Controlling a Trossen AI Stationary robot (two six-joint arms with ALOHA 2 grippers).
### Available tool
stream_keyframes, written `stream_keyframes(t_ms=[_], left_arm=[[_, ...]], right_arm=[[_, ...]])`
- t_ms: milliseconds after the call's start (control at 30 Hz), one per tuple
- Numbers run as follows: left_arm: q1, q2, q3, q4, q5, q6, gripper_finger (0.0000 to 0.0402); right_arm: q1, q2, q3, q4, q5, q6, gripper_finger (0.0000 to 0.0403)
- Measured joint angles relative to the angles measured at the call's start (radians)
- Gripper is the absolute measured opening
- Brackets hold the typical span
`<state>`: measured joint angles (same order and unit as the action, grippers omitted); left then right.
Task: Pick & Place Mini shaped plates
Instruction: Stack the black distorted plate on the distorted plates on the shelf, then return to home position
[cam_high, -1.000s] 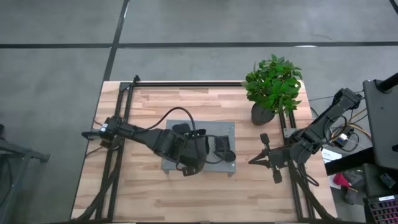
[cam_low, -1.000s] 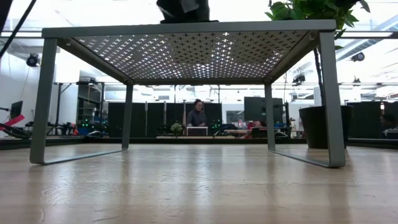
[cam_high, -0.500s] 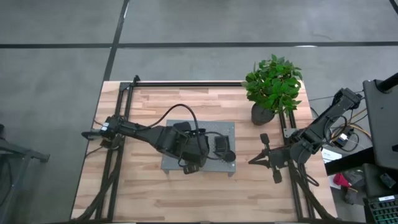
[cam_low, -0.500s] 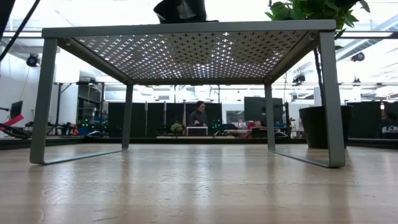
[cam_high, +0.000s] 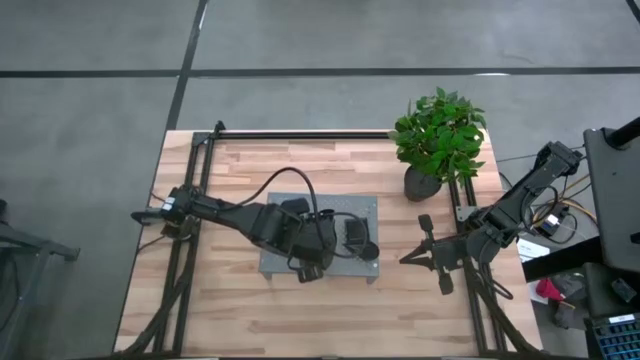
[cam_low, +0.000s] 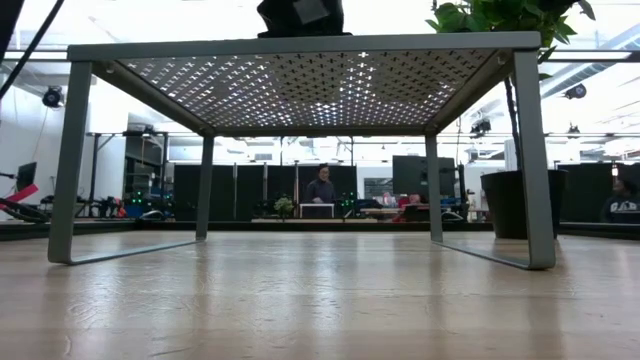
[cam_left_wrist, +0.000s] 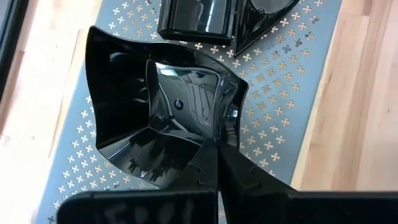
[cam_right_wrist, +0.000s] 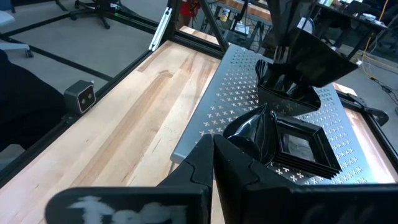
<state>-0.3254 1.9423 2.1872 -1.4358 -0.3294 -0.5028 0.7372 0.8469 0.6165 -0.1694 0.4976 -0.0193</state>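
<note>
Tray: grey perforated tray (cam_high: 362, 208) on the wooden table (cam_high: 240, 310), carrying a stack of square plates (cam_left_wrist: 198, 17) and a teardrop plate (cam_right_wrist: 252, 132).
Wavy plate: wavy-edged plate (cam_left_wrist: 158, 115) above the tray, its rim clamped in the left jaws.
Left gripper (cam_left_wrist: 217, 152): reaching low over the tray's middle.
Right gripper (cam_right_wrist: 213, 149): jaws together, empty, parked over the table near the plant (cam_high: 440, 135).

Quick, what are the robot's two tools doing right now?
Left tool: shut on a wavy-edged mini plate, over the grey tray.
Right tool: shut, holding nothing, beside the tray.
</note>
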Motion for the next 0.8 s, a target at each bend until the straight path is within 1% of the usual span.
stream_keyframes(t_ms=[167,367,800], left_arm=[[-0.001,0.000,0.000,0.003,0.011,-0.001,0.0006],[-0.001,0.000,0.000,0.003,0.017,-0.005,0.0025],[-0.001,0.000,0.000,0.007,0.014,-0.006,0.0099]], right_arm=[[0.000,0.000,0.000,0.000,0.000,0.000,0.0008],[0.000,0.000,0.000,0.000,0.000,0.000,0.0008],[0.000,0.000,0.000,0.000,0.000,0.000,0.0008]])
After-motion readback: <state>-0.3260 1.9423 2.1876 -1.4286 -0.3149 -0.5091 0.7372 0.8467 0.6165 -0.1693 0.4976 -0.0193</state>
